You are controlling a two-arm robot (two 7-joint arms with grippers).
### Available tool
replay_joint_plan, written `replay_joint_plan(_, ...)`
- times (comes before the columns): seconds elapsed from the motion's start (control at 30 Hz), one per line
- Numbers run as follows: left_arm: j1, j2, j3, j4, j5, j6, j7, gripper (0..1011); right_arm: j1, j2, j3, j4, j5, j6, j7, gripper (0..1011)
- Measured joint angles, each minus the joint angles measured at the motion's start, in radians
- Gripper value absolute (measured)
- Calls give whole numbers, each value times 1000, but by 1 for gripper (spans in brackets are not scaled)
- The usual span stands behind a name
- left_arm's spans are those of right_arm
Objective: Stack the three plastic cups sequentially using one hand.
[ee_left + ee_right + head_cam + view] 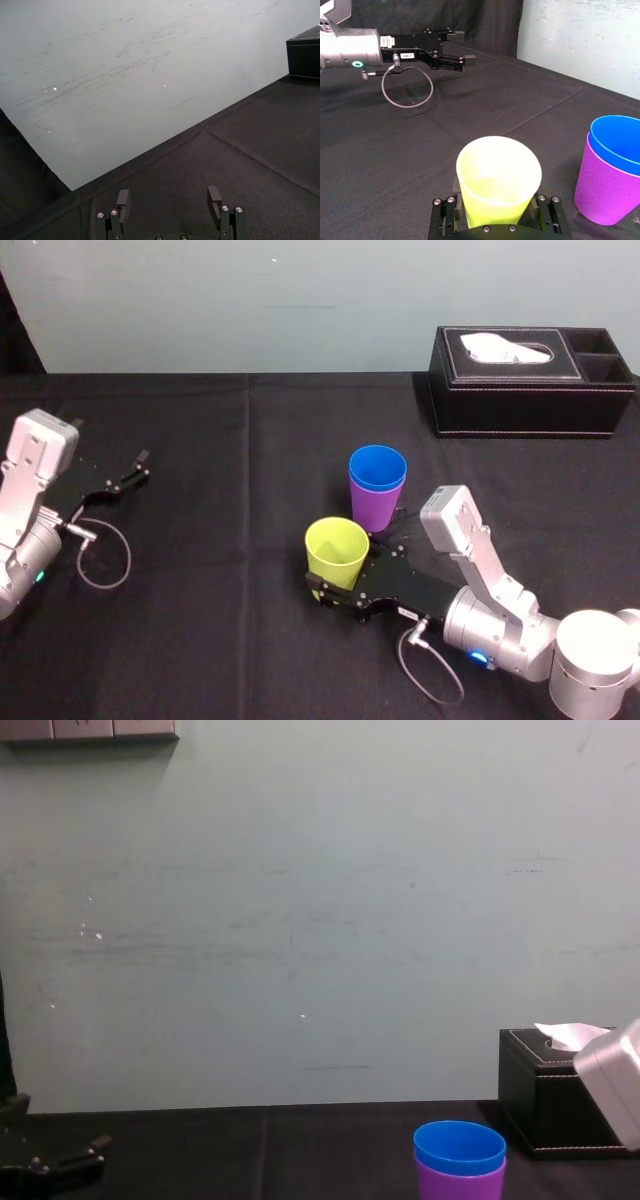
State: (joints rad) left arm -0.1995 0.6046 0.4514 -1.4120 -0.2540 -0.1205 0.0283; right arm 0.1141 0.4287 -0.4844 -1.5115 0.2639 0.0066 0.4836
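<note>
The yellow-green cup (335,550) stands upright on the black table, between the fingers of my right gripper (335,590). In the right wrist view the jaws hug both sides of the yellow-green cup (497,180) near its base, so the right gripper (495,212) is closing on it. Just beyond and to the right, the blue cup (377,468) sits nested inside the purple cup (375,512); the chest view shows the blue cup (460,1148) from the side. My left gripper (135,468) rests far left, open with nothing between its fingers (122,199).
A black leather tissue box (530,390) stands at the back right of the black table (230,540). A loose cable loop (105,555) lies beside the left arm. A pale wall runs along the table's far edge.
</note>
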Motion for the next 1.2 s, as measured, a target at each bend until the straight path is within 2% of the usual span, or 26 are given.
replay_joint_plan(0.13,0,0,0,0,0,0,0,1011,0,0,0,0,1,0,0,724)
replay_joint_plan(0.43,0,0,0,0,0,0,0,1011,-1,1,1,-3,2,2,0,723)
replay_joint_plan(0.7,0,0,0,0,0,0,0,1011,-5,28,17,-94,22,55,4,723)
replay_joint_plan(0.9,0,0,0,0,0,0,0,1011,27,49,22,-160,16,101,-1,723)
replay_joint_plan(1.0,0,0,0,0,0,0,0,1011,57,49,40,-177,24,134,-12,723)
replay_joint_plan(1.2,0,0,0,0,0,0,0,1011,129,34,86,-163,72,196,-35,723)
